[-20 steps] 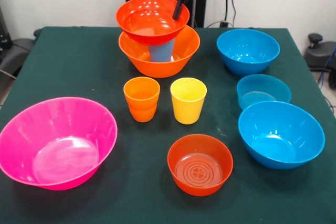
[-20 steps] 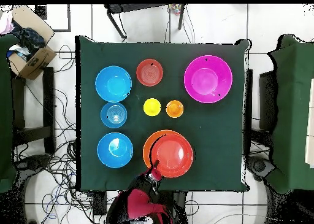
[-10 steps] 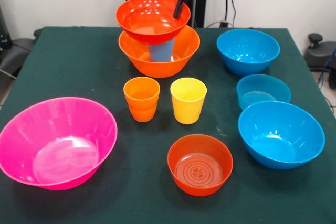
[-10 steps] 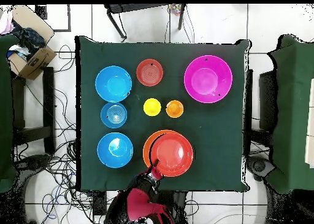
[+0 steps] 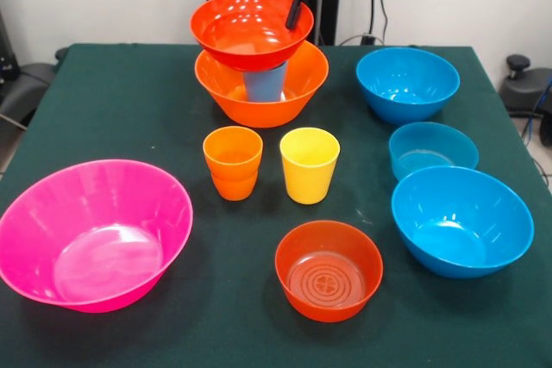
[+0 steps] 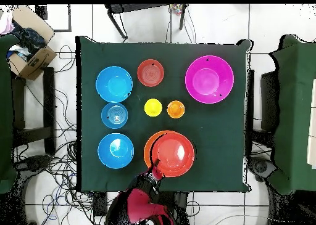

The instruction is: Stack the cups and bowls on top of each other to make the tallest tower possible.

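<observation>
No words, brands, numbers or signs can be read in either view. The bowls, the cups and the green worktop (image 5: 129, 109) are plain, with no print or label showing. The near red-orange bowl (image 5: 329, 270) has only moulded rings and a cross in its bottom, which form no letter or figure.

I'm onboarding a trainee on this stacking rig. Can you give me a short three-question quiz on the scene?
1. True or false: the blue cup stands inside the big orange bowl.
2. How many blue bowls stand on the table?
3. What does the pincer hold? A) the yellow cup B) the rim of the red-orange bowl on the tower C) the pink bowl

Key: 1 true; 2 three; 3 B
</observation>
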